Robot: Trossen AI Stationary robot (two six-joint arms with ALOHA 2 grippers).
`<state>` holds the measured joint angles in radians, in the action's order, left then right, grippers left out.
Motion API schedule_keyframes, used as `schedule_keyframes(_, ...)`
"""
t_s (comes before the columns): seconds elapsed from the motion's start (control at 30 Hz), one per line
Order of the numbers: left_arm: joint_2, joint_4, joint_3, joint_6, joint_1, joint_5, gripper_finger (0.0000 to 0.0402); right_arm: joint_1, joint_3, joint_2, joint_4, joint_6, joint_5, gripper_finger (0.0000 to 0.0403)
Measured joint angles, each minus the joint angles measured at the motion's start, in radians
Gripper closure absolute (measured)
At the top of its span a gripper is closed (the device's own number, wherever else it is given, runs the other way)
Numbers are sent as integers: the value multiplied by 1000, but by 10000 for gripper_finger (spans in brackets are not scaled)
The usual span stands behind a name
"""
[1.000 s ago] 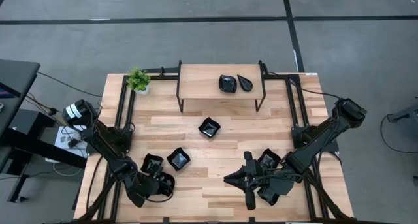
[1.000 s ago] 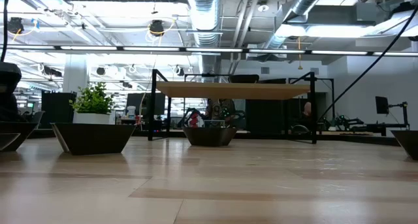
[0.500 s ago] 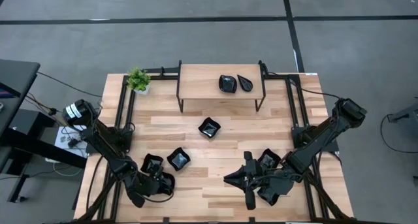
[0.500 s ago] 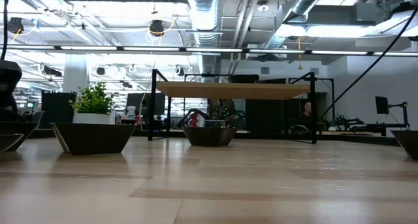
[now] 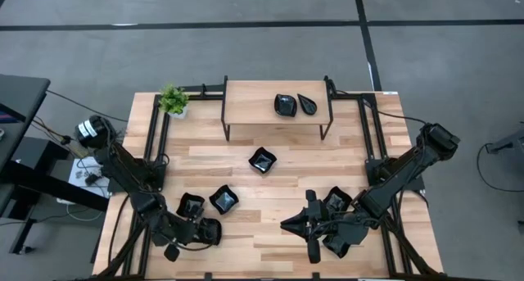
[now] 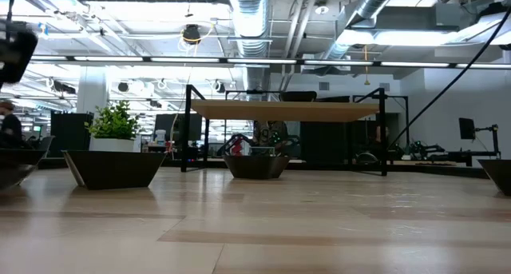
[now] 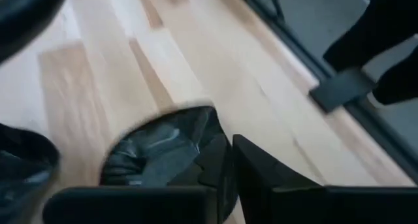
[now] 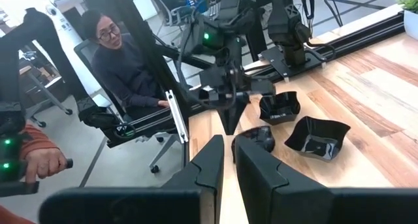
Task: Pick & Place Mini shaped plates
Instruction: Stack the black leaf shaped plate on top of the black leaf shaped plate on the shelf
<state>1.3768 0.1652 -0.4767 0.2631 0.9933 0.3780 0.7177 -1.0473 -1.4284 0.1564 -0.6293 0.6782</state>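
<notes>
Plates on raised wooden shelf (image 5: 246,101) at the far end of the table: two so far, one squarish black dish (image 5: 286,106) and one teardrop dish (image 5: 308,104), side by side. Judging by that, the shelf is the drop spot and most of the job is left.

Remaining on the tabletop (image 5: 327,158): one wavy-rimmed square plate (image 5: 263,160) alone mid-table, another (image 5: 223,200) nearer the left arm, a third (image 5: 190,205) just beside it, and a pair of dishes by the right arm (image 5: 336,201). So at least five to go, maybe more hidden under the arms.

Left gripper (image 5: 206,232) is low at the near-left edge, over a black plate (image 7: 157,152). In the left wrist view one finger sits at that dish's rim, touching or nearly so; the jaws look drawn in close, but blur keeps me from saying whether the dish is actually pinched or lifted. Reads as the grasp step on the next plate.

Right gripper (image 5: 304,225) waits at the near-right, pointing toward the left arm, fingers (image 8: 215,160) nearly together with only a slim gap, nothing between them.

Small potted plant (image 5: 173,100) at the far-left corner, not part of the job. A seated person (image 8: 121,61) shows beyond the table in the right wrist view.
</notes>
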Motion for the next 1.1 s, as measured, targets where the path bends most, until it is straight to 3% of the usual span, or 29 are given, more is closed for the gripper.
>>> schedule_keyframes(0.27, -108, 0, 0, -24, 0, 75, 395, -1, 0, 0, -6, 0, 0, 367)
schedule_keyframes(0.6, -100, 0, -1, 17, 0, 30, 387, -1, 0, 0, -6, -38, -24, 367)
schedule_keyframes(0.8, -27, 13, -1, 86, 0, -39, 332, -1, 0, 0, -7, -37, -24, 367)
schedule_keyframes(1.1, 48, 30, -1, 33, 5, -46, 237, -1, 0, 0, -34, -35, -24, 367)
